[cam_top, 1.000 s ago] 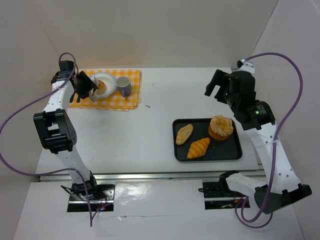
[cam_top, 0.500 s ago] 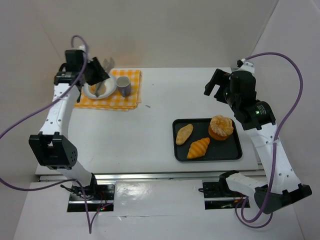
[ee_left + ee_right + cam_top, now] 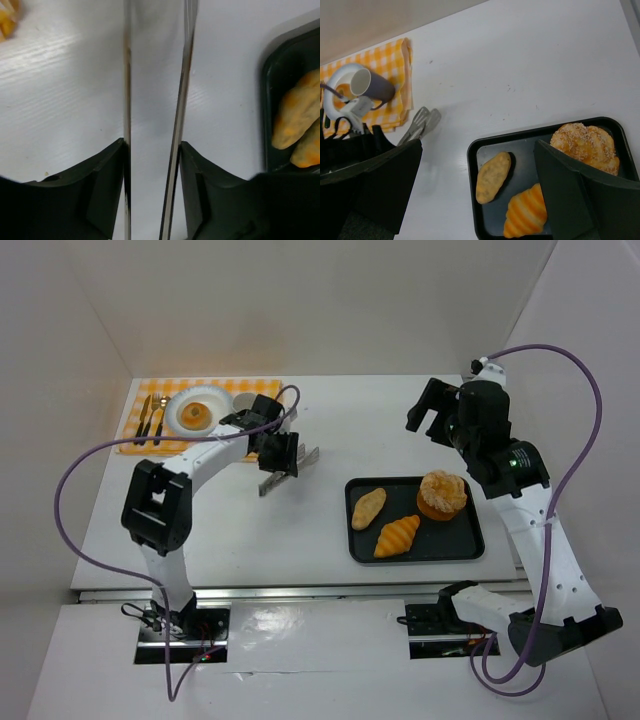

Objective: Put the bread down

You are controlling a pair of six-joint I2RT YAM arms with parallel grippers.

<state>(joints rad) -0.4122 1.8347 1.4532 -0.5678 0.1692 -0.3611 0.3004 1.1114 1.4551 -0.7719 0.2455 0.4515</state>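
**A:** Where is the bread right now?

**B:** The small ring-shaped doughnut with orange-brown glaze [image 3: 195, 415] lies on a round white plate [image 3: 213, 397]. The plate sits on a yellow-and-white checked cloth [image 3: 258, 388] at the far left of the white counter [image 3: 300, 530]. Nothing has hold of the doughnut.

**A:** And the left end effector?

**B:** The left end effector [image 3: 281, 452] is well apart from the plate. It hangs over bare counter between the cloth and the black rectangular tray [image 3: 455, 538]. Its fingers are partly closed and press from outside on the two arms of a pair of shiny metal tongs [image 3: 182, 100]. In the wrist view the tong arms run side by side with a gap between them, and only counter shows in that gap.

**A:** The other one?

**B:** The right end effector [image 3: 430, 412] is up above the counter, past the tray's far edge. Its fingers are spread wide and grip nothing.

**A:** What lies on the tray?

**B:** A pale oval roll [image 3: 368, 508] is on the left, with an orange striped crescent croissant [image 3: 397, 536] nearer the front. A round speckled bun [image 3: 442, 494] is in the far right corner.

**A:** Anything else on the cloth?

**B:** A few pieces of cutlery [image 3: 150, 418] lie just left of the plate. A grey-purple mug [image 3: 372, 85] stands just beside the plate on the other side, and the left arm mostly hides it from above.
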